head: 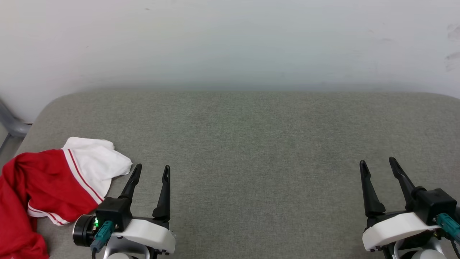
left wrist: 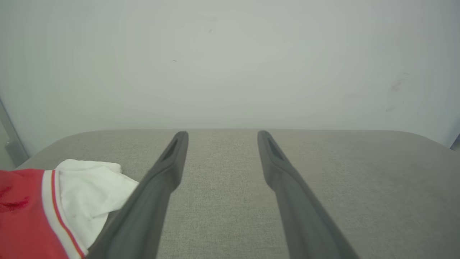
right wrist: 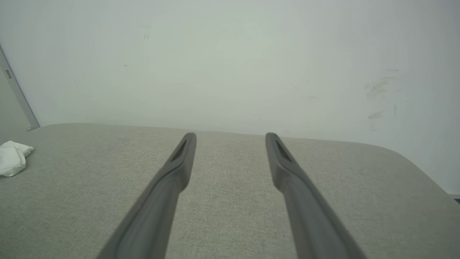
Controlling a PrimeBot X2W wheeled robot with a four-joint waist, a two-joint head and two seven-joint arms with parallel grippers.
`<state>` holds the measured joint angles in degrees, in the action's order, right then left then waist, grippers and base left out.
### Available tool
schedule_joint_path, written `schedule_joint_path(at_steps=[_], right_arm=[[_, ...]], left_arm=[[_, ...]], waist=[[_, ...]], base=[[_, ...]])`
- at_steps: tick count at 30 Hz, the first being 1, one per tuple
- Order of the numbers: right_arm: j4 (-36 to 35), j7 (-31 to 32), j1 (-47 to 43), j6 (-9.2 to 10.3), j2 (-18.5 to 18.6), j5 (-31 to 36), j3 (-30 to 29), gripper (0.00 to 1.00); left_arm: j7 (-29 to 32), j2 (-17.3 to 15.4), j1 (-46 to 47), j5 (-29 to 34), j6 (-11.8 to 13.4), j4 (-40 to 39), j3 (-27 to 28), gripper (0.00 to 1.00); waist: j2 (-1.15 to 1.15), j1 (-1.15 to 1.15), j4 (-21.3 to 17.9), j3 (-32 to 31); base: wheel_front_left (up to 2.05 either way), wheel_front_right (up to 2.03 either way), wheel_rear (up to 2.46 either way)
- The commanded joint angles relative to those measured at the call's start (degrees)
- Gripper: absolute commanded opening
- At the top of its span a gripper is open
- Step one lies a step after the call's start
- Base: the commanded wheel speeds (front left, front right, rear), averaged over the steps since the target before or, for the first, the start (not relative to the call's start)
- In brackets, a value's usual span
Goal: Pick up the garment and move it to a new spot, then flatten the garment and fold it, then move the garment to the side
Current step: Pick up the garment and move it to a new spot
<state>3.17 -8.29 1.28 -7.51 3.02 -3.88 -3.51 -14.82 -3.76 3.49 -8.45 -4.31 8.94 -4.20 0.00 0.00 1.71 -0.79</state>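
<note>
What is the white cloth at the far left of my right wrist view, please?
Observer: A white sleeve of the garment; its red body lies crumpled at the left end of the grey cushion.
Operator: Thank you. Where is the left gripper?
Observer: The left gripper is just right of that sleeve, jaws open and empty; whether a finger touches it I cannot tell.

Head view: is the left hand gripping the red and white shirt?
No, the left hand stands open and empty beside the crumpled shirt.
</note>
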Motion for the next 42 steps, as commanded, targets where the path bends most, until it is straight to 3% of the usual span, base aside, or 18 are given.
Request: schedule_joint_path(at_steps=[1, 10, 31, 42], right_arm=[[0.0, -0.5, 0.1, 0.04, -0.2, 0.7, 0.0, 1.00], [0.3, -0.5, 0.2, 0.04, -0.2, -0.2, 1.3, 1.00], [1.5, -0.2, -0.3, 0.04, -0.2, -2.3, 4.6, 1.00], [1.8, -0.2, -0.4, 0.05, -0.2, -1.3, 5.3, 1.00]], left_arm=[[-0.3, 0.0, 0.1, 1.0, -0.1, 0.2, 0.2, 1.00], [-0.5, 0.5, 0.8, 0.3, -0.6, 1.6, 1.5, 1.00], [-0.4, 0.9, 0.3, 0.1, 0.1, 3.2, 5.0, 1.00], [-0.4, 0.9, -0.7, 0.7, -0.2, 3.4, 6.4, 1.00]], waist=[[0.00, 0.00, 0.4, 0.0], [0.00, 0.00, 4.7, 0.0], [0.00, 0.00, 21.0, -1.0], [0.00, 0.00, 25.9, -1.1]], base=[[0.00, 0.00, 0.00], [0.00, 0.00, 0.00], [0.00, 0.00, 0.00], [0.00, 0.00, 0.00]])
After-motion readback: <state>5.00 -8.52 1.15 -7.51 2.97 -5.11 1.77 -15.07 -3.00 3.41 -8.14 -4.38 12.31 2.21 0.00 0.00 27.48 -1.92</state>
